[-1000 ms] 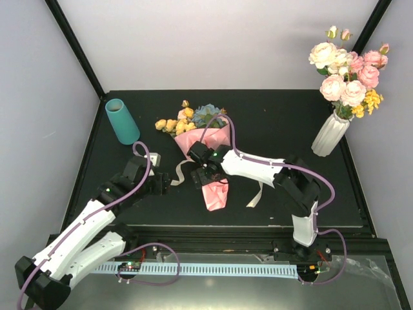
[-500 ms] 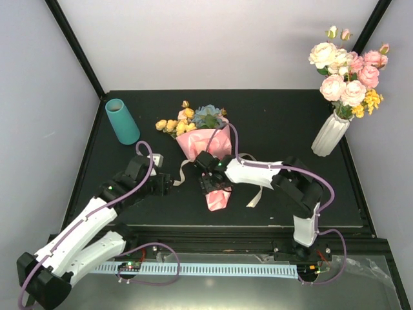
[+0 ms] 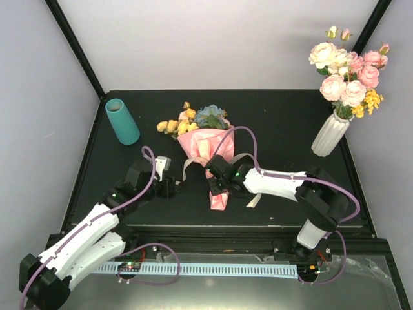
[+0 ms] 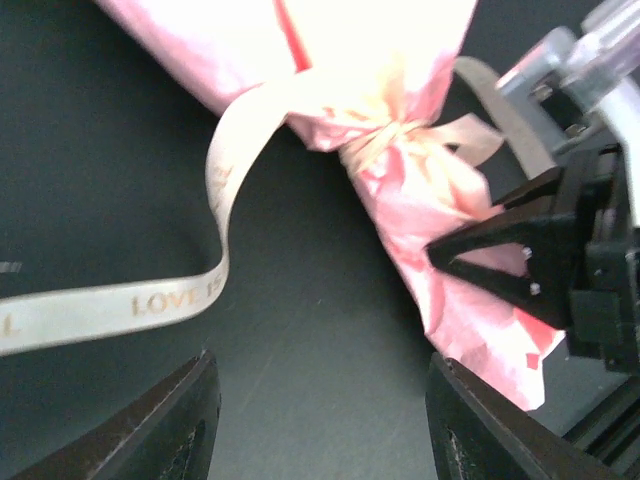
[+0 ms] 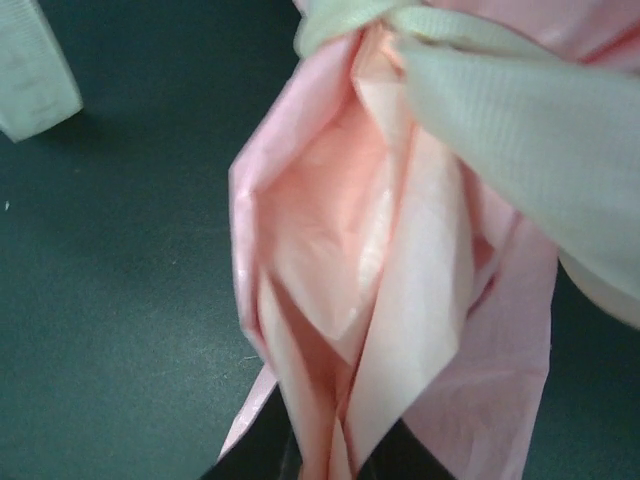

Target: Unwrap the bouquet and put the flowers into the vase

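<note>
flowers [image 3: 193,119] wrapped in bouquet [image 3: 208,147], vase [image 3: 121,121] upright, well apart; r claw [image 3: 219,183] pinching bouquet paper, l claw [image 4: 320,370] open.

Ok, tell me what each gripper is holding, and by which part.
The right gripper pinches the bouquet by its pink paper tail, below the ribbon knot. The left gripper is open and holds nothing.

The crinkled pink paper of the bouquet [image 4: 370,50] lies on the black table [image 4: 90,150], cinched by a beige ribbon [image 4: 215,200] knotted at its narrow waist. One ribbon tail, printed with the word LOVE, curls leftward across the tabletop. A black finger of the right gripper [image 4: 455,262] rests against the wrap's crumpled lower end. In the foreground, the left gripper [image 4: 320,430] hangs with its two dark fingers set wide apart.
</note>
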You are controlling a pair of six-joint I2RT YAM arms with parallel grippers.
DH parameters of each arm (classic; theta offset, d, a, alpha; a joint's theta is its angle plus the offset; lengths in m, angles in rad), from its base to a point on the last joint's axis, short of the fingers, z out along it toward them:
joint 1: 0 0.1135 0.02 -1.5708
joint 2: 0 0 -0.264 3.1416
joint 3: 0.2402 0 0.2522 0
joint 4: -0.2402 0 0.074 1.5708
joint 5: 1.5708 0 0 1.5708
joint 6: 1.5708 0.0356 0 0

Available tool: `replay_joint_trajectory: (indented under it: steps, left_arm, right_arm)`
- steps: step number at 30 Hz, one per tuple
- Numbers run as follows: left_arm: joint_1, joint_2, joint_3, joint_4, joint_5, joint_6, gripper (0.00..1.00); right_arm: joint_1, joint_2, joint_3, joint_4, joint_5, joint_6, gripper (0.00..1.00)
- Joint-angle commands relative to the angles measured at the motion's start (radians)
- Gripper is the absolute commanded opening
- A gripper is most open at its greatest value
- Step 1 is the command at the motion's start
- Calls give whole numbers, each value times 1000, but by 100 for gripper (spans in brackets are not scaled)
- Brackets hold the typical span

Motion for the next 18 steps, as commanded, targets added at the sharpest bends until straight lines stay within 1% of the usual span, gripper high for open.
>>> replay_joint_trajectory:
  steps: [1,2,6,9,11,16,18]
  left_arm:
    - [3,33,5,186,84,45,56]
    - [2,49,9,200,87,59,55]
    - [3,115,37,254,141,99,54]
    - [2,144,55,288,234,147,55]
    - [3,151,57,318,282,175,55]
    - [2,141,31,429,333,213,57]
    - [3,152,31,450,367,233,54]
  right_arm:
    - [-3,-37,1,60,-14,-35,5]
    - [-3,-41,4,58,-20,-46,2]
    - [-3,-75,10,42,-24,-85,2]
    - [-2,-126,2,31,-4,-111,2]
    - [-3,-162,-8,34,-5,-133,2]
    - [-3,-231,-37,35,-19,-187,2]
    - [-2,-252,-56,45,-26,-204,2]
